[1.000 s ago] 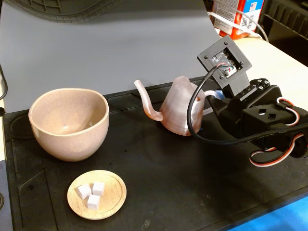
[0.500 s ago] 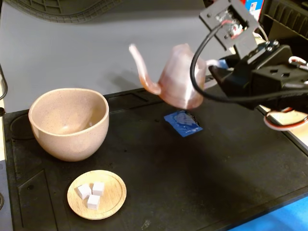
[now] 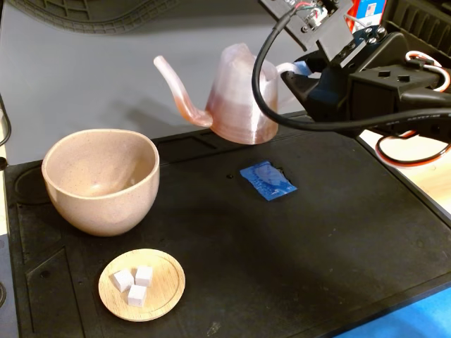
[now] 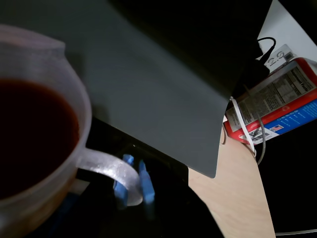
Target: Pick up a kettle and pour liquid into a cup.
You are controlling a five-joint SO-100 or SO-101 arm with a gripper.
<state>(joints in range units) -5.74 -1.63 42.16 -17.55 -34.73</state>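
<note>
One kettle (image 3: 238,105), one cup (image 3: 102,180), one wooden dish (image 3: 166,286), three white cubes (image 3: 134,284), one blue packet (image 3: 267,180).

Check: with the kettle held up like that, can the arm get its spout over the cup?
Probably yes. The tool holds the kettle by its handle, lifted clear of the mat. Its spout already points toward the cup, and nothing stands between them; the blue packet lies flat below.

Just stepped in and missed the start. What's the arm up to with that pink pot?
The gripper holds the kettle by its handle, in the air above the black mat, spout pointing towards the cup. The wrist view shows dark red liquid inside the kettle. The cup looks empty, so pouring has not begun. A blue packet lies on the mat below the kettle, and a wooden dish of white cubes sits in front of the cup.
</note>
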